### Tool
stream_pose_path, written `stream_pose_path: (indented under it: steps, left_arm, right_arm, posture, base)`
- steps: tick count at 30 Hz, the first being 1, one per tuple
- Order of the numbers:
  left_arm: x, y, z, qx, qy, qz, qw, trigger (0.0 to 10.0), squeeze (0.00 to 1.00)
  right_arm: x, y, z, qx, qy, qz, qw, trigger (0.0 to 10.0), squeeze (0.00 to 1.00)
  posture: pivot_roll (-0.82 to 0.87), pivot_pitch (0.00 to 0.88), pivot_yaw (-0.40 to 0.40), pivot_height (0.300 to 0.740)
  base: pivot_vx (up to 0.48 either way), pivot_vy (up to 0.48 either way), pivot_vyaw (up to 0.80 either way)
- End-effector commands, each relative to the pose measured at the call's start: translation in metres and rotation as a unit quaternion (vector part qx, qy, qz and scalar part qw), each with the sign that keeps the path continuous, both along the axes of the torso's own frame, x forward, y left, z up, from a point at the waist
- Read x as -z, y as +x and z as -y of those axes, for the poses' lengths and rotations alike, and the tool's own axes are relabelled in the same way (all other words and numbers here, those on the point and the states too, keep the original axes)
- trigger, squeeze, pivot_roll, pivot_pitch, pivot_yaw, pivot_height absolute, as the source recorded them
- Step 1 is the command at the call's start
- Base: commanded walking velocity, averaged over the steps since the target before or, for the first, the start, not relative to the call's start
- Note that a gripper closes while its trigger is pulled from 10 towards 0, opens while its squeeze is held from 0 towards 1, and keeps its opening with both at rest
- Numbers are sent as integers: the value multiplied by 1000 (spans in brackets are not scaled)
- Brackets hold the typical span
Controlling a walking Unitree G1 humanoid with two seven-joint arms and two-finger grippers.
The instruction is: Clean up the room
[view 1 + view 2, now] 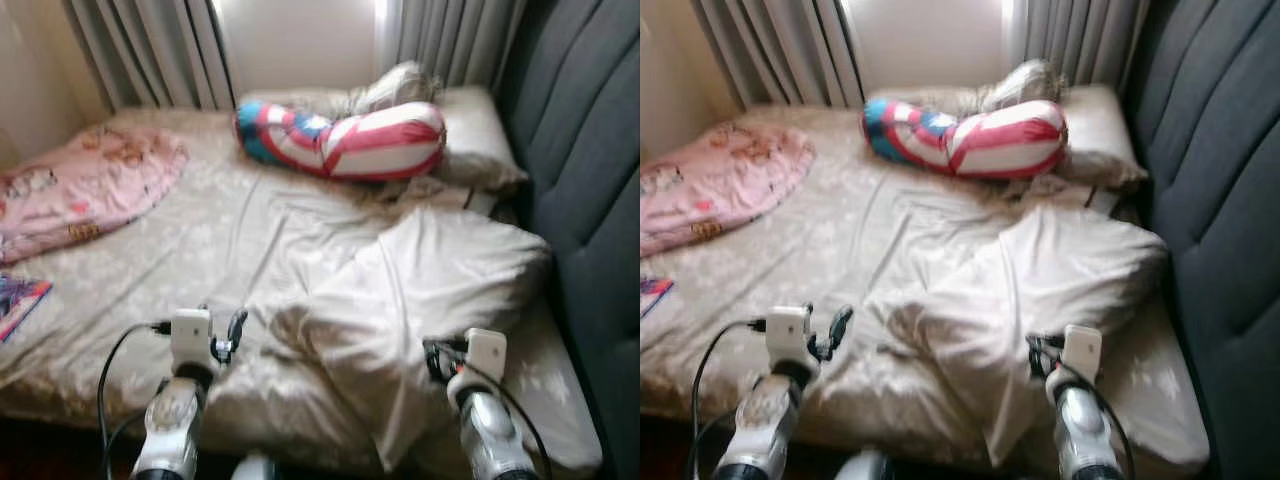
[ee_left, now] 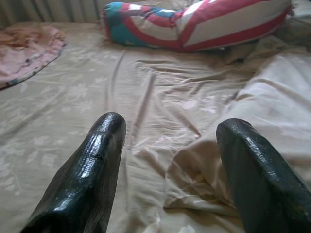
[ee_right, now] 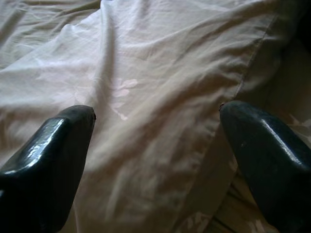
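While both arms reach over the bed's near edge, the left gripper (image 2: 167, 160) and right gripper (image 3: 155, 145) gape wide, empty, above the bedsheet and the rumpled pillow (image 1: 440, 270) respectively; beyond lies a striped bolster (image 1: 345, 138).

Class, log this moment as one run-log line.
left end effector: open, over bedsheet | right end effector: open, over pillow
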State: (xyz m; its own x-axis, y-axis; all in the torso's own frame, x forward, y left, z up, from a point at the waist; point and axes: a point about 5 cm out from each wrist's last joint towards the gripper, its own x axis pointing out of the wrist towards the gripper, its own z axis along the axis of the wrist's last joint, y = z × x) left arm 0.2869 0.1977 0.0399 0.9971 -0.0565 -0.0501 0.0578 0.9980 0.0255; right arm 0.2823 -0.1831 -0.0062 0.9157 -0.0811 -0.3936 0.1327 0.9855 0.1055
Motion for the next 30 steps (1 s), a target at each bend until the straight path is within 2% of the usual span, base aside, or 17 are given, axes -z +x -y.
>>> stream_pose_path:
  steps: [1,7,18,23,30]
  left_arm:
    - [-4,2,-2,1,7,4,1000,10000,0]
    - [-6,4,-4,3,10,4,1000,10000,0]
    - [-10,8,-4,6,11,6,1000,10000,0]
    - [-12,10,-5,9,13,7,1000,10000,0]
    - [-14,8,-10,18,24,8,1000,10000,0]
  right_arm:
    - [-2,4,-2,-3,1,-4,1000,10000,0]
    - [-12,13,-4,-4,18,26,1000,10000,0]
    - [-14,16,-8,-5,20,26,999,10000,0]
    - [-16,19,-8,11,36,29,999,10000,0]
    - [-8,19,-10,39,71,-31,996,10000,0]
  posture:
    - [21,0,27,647]
    - [28,0,39,647]
    - [30,0,47,721]
    - [37,0,58,726]
    - [56,0,76,726]
  base:
    - [0,0,0]
    - [0,0,0]
    - [0,0,0]
    - [0,0,0]
    - [0,0,0]
